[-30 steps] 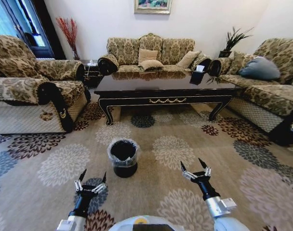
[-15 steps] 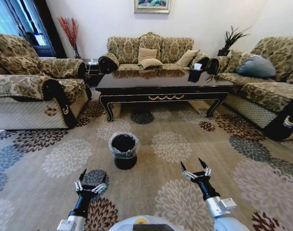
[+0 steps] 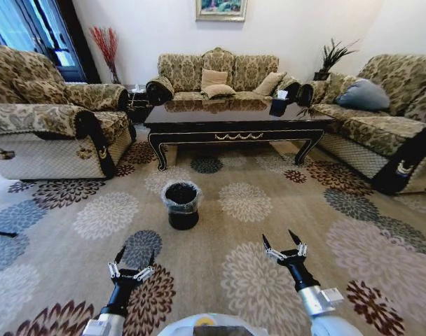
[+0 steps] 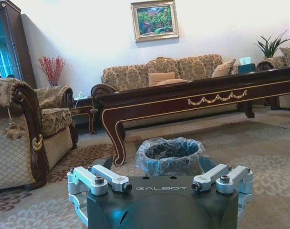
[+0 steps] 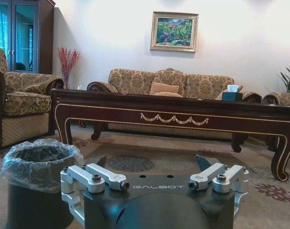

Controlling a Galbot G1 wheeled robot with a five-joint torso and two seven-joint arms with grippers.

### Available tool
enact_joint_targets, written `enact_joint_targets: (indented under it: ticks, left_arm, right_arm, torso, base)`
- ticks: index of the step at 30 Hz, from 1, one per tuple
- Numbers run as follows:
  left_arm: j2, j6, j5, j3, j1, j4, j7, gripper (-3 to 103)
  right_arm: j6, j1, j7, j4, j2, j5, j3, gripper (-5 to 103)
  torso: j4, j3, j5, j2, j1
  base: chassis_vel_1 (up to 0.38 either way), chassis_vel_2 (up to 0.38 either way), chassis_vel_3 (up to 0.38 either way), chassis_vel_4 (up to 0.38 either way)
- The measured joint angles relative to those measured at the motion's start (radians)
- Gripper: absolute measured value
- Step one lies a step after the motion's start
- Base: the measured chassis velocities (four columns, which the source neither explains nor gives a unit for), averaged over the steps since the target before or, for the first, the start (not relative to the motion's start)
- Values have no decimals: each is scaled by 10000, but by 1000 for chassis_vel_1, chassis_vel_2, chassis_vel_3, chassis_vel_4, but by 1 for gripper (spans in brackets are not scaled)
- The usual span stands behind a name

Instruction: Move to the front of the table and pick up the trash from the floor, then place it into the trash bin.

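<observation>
The table (image 3: pixel 234 136), dark and glossy with a gold scroll on its apron, stands across the room in front of the back sofa. The trash bin (image 3: pixel 182 205), black with a clear bag over its rim, stands on the carpet between the table and me. Low in the head view, my left gripper (image 3: pixel 134 257) and right gripper (image 3: pixel 282 242) hang open above the carpet, nothing between their fingers. The left wrist view has the bin (image 4: pixel 170 155) just past the open fingers; in the right wrist view the bin (image 5: pixel 37 160) stands off to one side. The trash is out of view.
Patterned sofas ring the table: one at the left (image 3: pixel 52 133), one at the back (image 3: pixel 220 73), one at the right (image 3: pixel 388 119). A tissue box (image 3: pixel 278 105) sits on the table's right end. Flowered carpet (image 3: pixel 255 203) spreads wide around the bin.
The whole head picture has shifted: table, sofas and bin now look smaller and farther off, with more carpet in front. Both grippers hold the same open pose.
</observation>
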Motion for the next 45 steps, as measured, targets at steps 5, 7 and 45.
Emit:
enact_joint_targets:
  ticks: [5,7,45]
  left_arm:
    - [0,1,0,0,0,0,0,100]
    - [0,0,0,0,0,0,0,100]
    - [0,1,0,0,0,0,0,100]
  right_arm:
    - [0,0,0,0,0,0,0,100]
    - [0,0,0,1,0,0,0,100]
    - [0,0,0,1,0,0,0,100]
  torso:
    - [1,0,-1,0,0]
    - [2,0,-1,0,0]
    - [2,0,0,0,0]
  base:
    - [159,-158,-149,162]
    - [155,-153,-146,177]
    - [159,-160,-165,159]
